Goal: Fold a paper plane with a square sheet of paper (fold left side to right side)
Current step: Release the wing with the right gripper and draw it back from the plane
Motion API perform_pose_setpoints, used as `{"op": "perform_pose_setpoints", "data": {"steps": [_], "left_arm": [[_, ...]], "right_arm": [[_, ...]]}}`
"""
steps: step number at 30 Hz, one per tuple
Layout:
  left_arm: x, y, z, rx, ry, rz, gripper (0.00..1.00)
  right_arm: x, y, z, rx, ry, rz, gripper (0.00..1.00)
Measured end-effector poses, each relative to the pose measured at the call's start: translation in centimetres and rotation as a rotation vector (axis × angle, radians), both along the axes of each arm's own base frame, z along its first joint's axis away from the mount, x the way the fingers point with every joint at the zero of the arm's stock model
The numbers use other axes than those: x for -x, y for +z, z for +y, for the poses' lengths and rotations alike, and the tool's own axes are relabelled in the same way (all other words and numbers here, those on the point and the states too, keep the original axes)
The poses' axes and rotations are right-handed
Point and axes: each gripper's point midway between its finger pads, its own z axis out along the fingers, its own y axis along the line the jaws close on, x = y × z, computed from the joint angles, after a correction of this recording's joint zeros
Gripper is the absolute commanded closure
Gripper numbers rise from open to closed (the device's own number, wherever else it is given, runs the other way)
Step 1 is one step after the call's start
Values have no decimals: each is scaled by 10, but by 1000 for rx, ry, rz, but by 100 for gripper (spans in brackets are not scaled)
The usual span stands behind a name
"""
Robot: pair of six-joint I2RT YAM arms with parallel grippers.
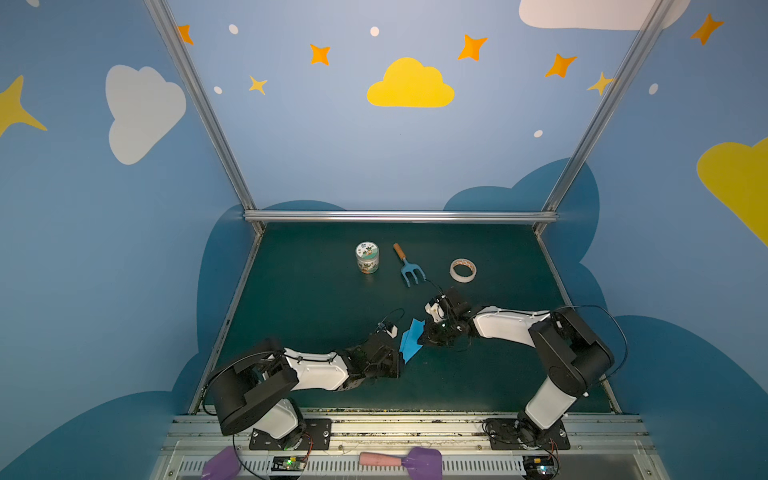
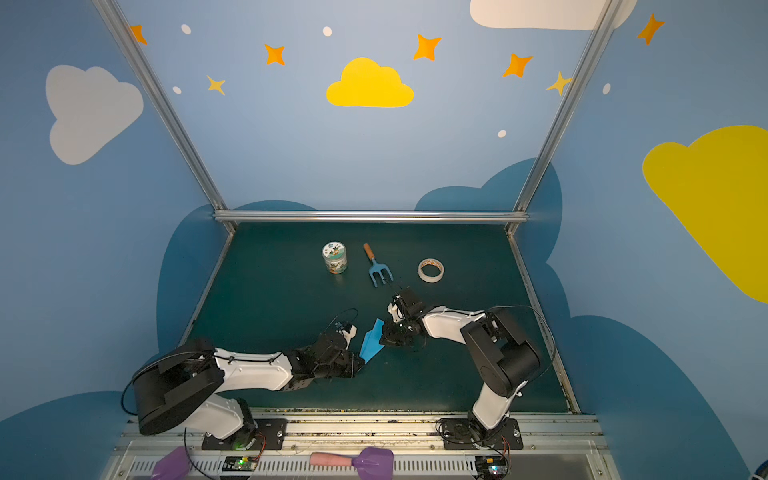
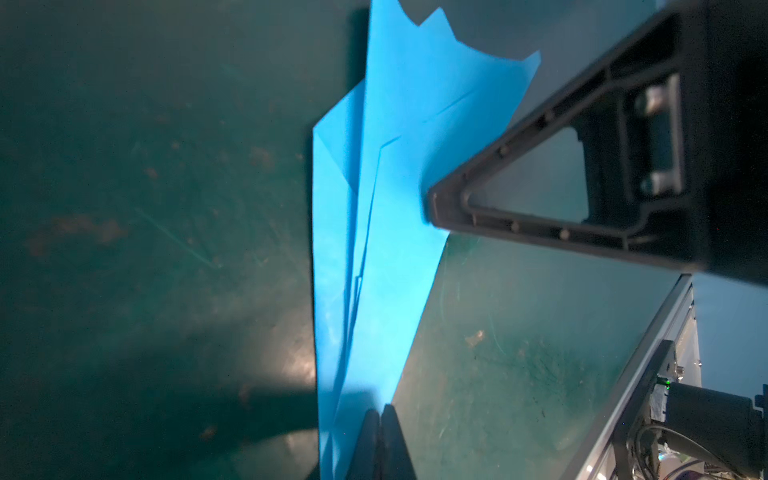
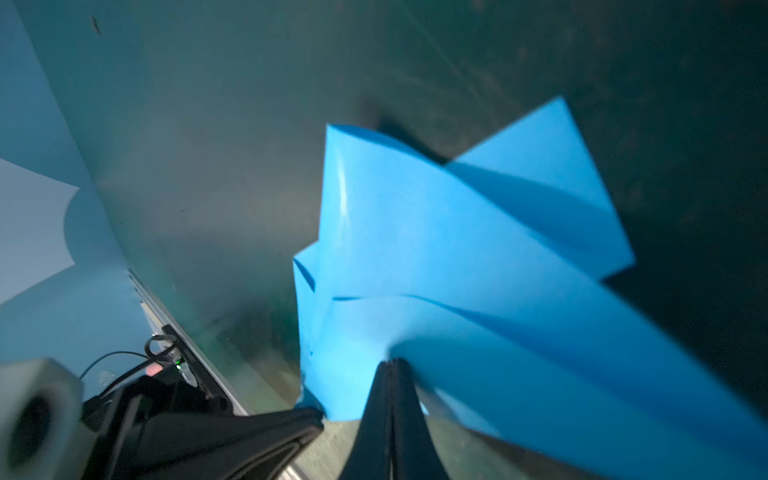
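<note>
Left wrist view: the left gripper (image 3: 380, 415) is clenched, its two black fingers flat against each other, their tips on the narrow end of the paper plane (image 3: 395, 208). Whether a layer of paper is nipped between them cannot be told. Opposite it, the tip of the right gripper (image 3: 434, 208) touches the plane's long edge.

Right wrist view: the right gripper (image 4: 392, 365) is clenched too, its jaws closed to a thin seam. Sky-blue paper curls around the tips, and the creased wings of the paper plane (image 4: 415, 249) stand loosely above the mat. The picture is too blurred to show whether the paper is actually pinched.

In both top views the two arms meet at mid-table, toward the front. The paper plane (image 1: 411, 338) sits between them as a narrow dart, pointed end toward the front and wider tail toward the back. The left gripper (image 1: 397, 353) is at its near point and the right gripper (image 1: 424, 338) is against its right side.

Farther back on the dark green mat (image 1: 311, 291) stands a row of three things: a small printed tin (image 1: 367, 257), a blue three-pronged fork (image 1: 409, 266) with a wooden handle, and a tape roll (image 1: 463, 270). All three are apart from the plane. The fork's prongs point toward the right arm's wrist. On the front rail lies a purple scoop (image 1: 422, 459) with a pink handle.
</note>
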Motion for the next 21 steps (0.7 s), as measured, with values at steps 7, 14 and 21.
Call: {"op": "perform_pose_setpoints", "data": {"steps": [7,14,21], "left_arm": [[10,-1,9,10,6,9,97],[22,-2,21,28,25,13,97],[30,-3,26,44,50,6,96]], "right_arm": [[1,-1,0,-37,-12,-10,100],[1,-1,0,-47,-16,-8,100],[1,-1,0,-53,-21,-5,100]]}}
